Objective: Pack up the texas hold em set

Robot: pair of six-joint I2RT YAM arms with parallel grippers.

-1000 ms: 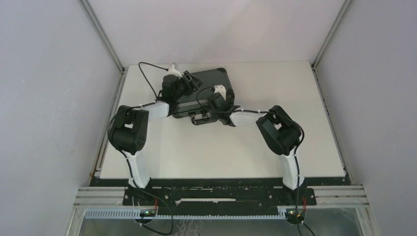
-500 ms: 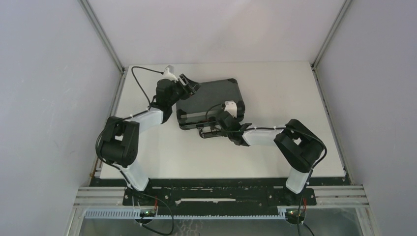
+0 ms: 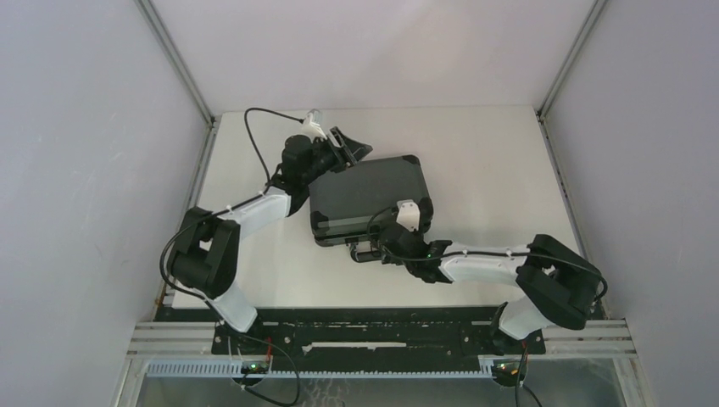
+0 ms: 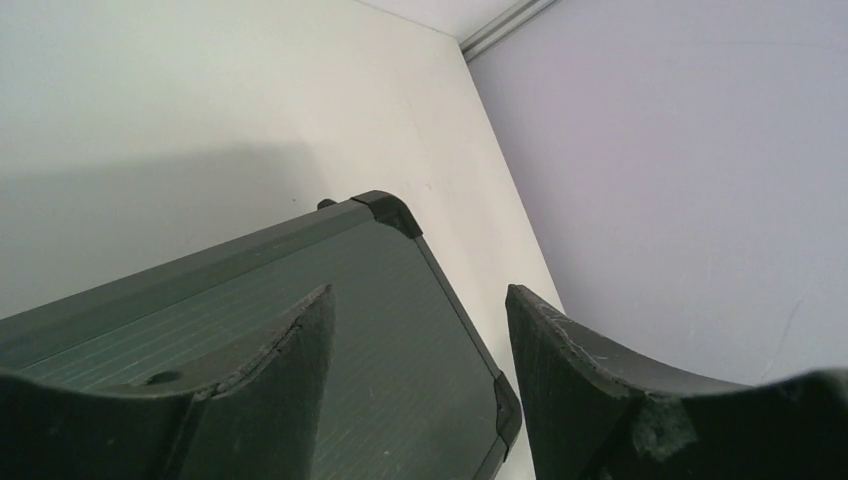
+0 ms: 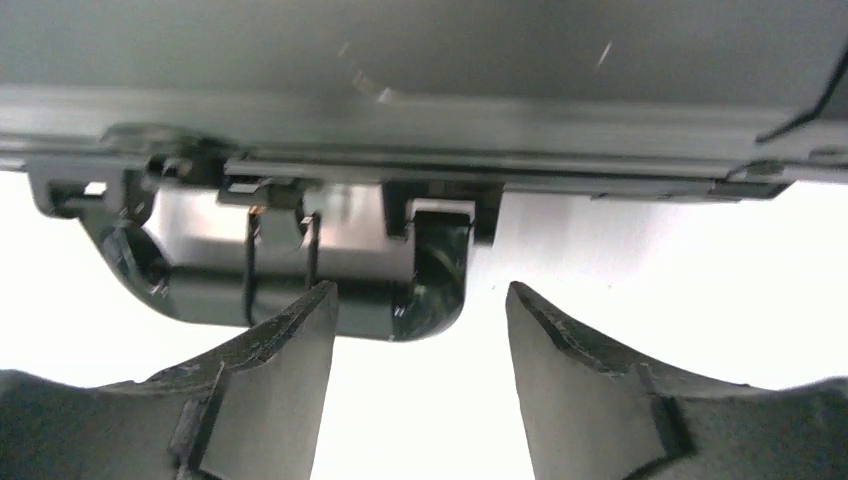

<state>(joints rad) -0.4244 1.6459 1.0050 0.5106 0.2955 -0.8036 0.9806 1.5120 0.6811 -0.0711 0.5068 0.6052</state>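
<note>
White tabletop (image 3: 509, 212) fills the floor of a booth with pale grey walls, the two arm bases bolted along its near edge.

Nearest of the working parts, the right gripper (image 3: 383, 248) sits low at the front of the briefcase (image 3: 369, 197), jaws released and spread. Its wrist camera shows the glossy black handle (image 5: 200, 295) lying flat on the table, its right end reaching in between the two fingertips; nothing is clamped, though whether the left finger brushes the handle is hard to say. That view also gives the shut seam along the case's front edge, which the overhead camera cannot resolve.

From above, the case lies flat and closed around mid-table. Its long axis runs left to right, with the right end swung a little farther away, and the handle side faces the arms.

Farther back, the left gripper (image 3: 349, 146) hovers over the far-left corner of the case, fingers apart and holding nothing. Its wrist camera shows the fine ribbing of the lid and a black corner cap (image 4: 390, 210).
</note>
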